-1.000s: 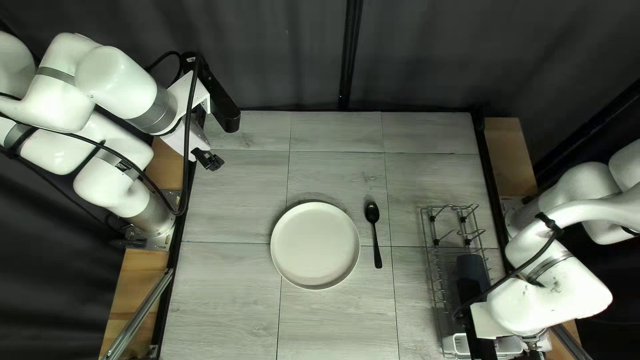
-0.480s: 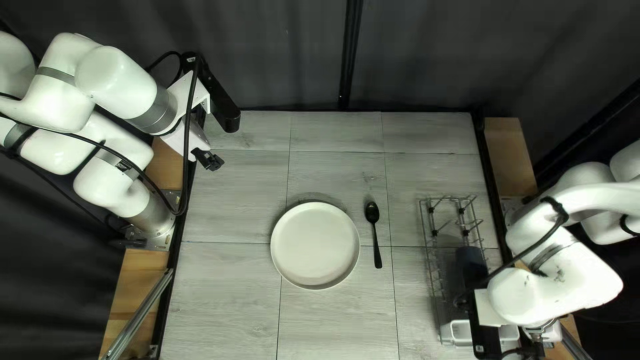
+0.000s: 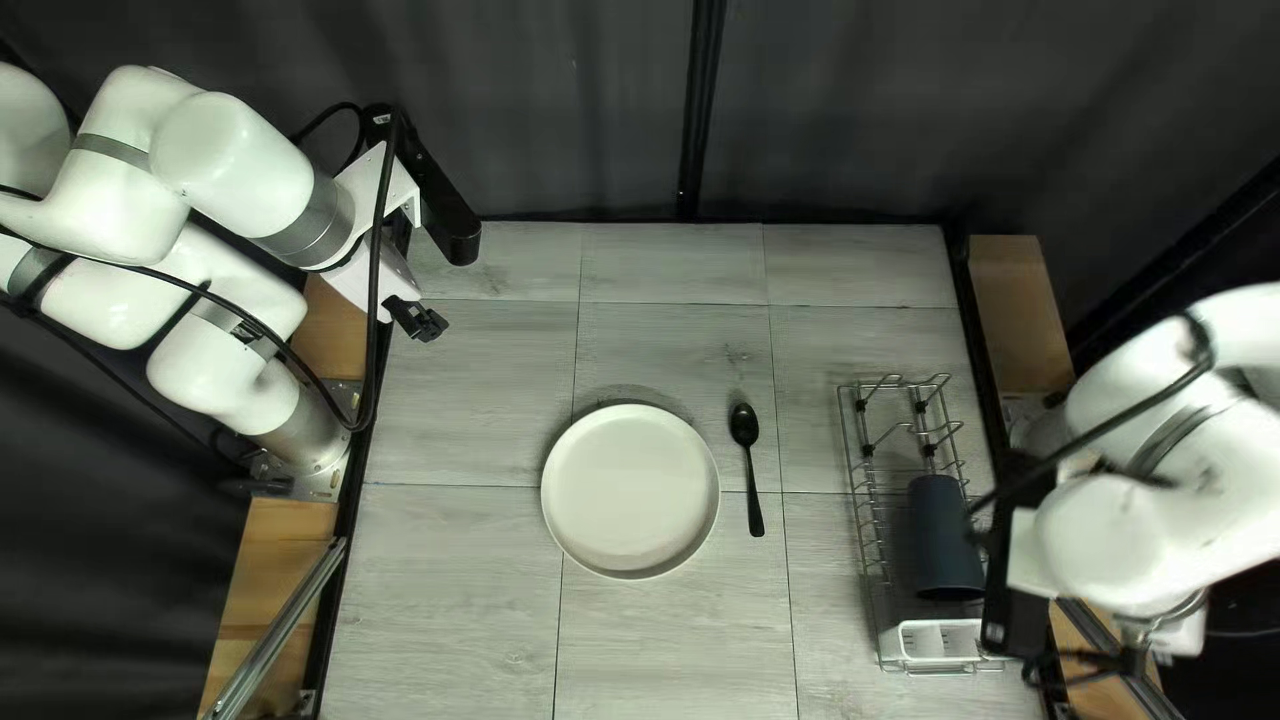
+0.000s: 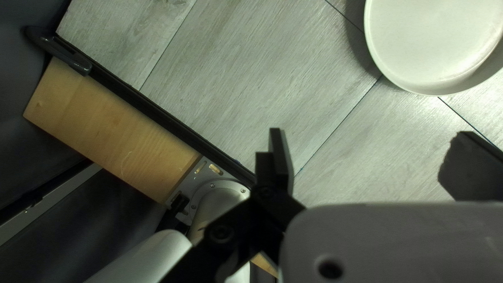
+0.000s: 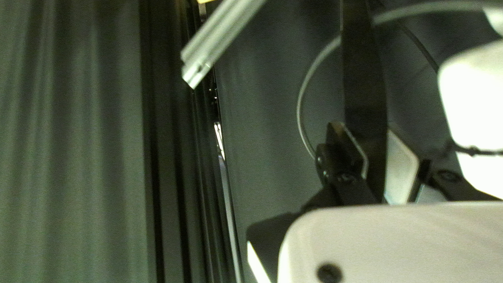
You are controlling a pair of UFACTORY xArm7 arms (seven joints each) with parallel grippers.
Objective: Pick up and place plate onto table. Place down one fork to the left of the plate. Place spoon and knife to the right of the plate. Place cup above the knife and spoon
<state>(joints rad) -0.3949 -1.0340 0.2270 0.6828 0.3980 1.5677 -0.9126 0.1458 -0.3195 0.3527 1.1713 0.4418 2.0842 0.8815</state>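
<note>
Knife (image 5: 363,59) | right hand (image 5: 363,149) clamped on it; left hand (image 4: 365,137) wide, empty | risk: thin handle pivots, slips during swing

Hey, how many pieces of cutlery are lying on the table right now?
1. The black spoon lies on the table just right of the white plate. More cutlery may be hidden in the white caddy at the dish rack's near end.

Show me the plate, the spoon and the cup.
plate (image 3: 630,490): top left view, centre of its face.
spoon (image 3: 750,482): top left view, middle of its handle.
cup (image 3: 940,538): top left view, middle of its side.
</note>
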